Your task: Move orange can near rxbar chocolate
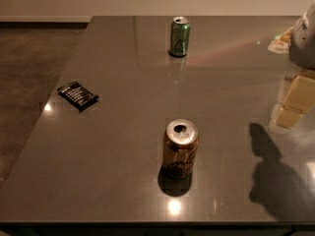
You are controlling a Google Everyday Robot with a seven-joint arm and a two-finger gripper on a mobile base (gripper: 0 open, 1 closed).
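Currently noting orange can (pixel 180 149) upright at front middle of table (pixel 123 58), well apart from bar (pixel 78 95) lying flat by left edge. Likely light, thin-walled, slick; dents under hard squeeze. Best gripped round mid-body. Seeing gripper (pixel 304 38) at right edge, cropped; state: cannot tell.

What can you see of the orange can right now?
The orange can is an orange-brown metal drink can with dark script lettering and a silver top that shows a dark opening by the tab. It stands upright near the front middle of the dark glossy table, with a shadow pooled at its base. Nothing touches it. The rxbar chocolate lies well off to its left and farther back, and the hand, at the right edge of the view, is far from it.
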